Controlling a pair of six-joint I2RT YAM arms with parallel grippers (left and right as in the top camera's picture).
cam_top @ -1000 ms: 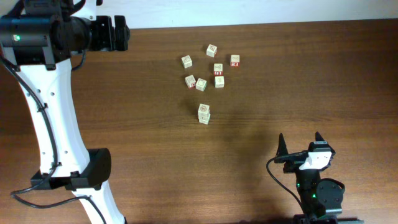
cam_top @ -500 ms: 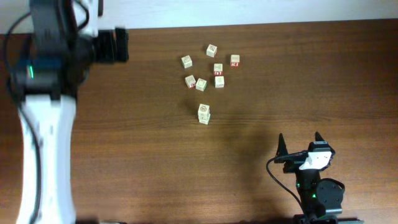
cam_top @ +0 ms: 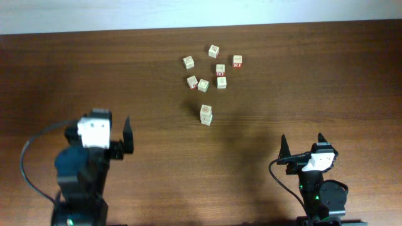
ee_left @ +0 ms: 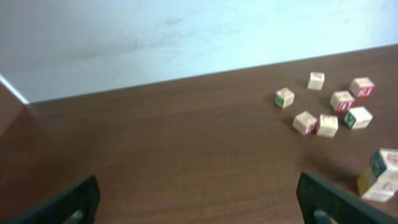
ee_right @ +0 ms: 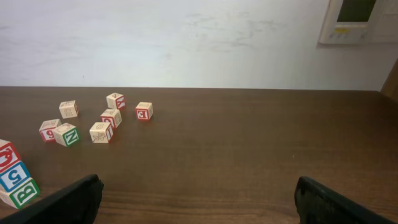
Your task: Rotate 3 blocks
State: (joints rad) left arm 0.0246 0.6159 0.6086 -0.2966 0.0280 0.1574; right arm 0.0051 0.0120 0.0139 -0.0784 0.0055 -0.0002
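Swung in from the far left corner of the table [cam_top: 326,81], the left arm is still moving back toward the near left edge. The blocks and the right arm have not shifted.

At near left, the left gripper [ee_left: 197,186] points toward the far edge. Its jaws are spread as wide as they go and hold nothing. Its wrist camera shows only bare dark wood between the two black fingers.

Near the middle of the table stands the stack of three blocks [cam_top: 206,114], small pale wooden alphabet cubes piled one on another. It lies ahead of the left gripper and off to its right, well apart from it. The stack's long axis is upright, though the cubes sit slightly twisted against one another.

From the right wrist camera, the top block [ee_right: 5,153] shows a red face, the middle block [ee_right: 12,176] a blue "5", and the bottom block [ee_right: 22,194] a green "B". All three faces are turned toward the near right. From the left wrist camera, a blue face sits above a yellow one at the frame's edge.

Beyond the stack, toward the far edge, seven loose blocks [cam_top: 220,69] lie scattered, none touching it.

At near right, the right gripper [cam_top: 303,144] also points toward the far edge, jaws wide and empty. The stack lies ahead of it and to its left, well apart. The stack sits roughly between the two grippers and neither arm looks clearly nearer, so either could probably reach in to turn the cubes.
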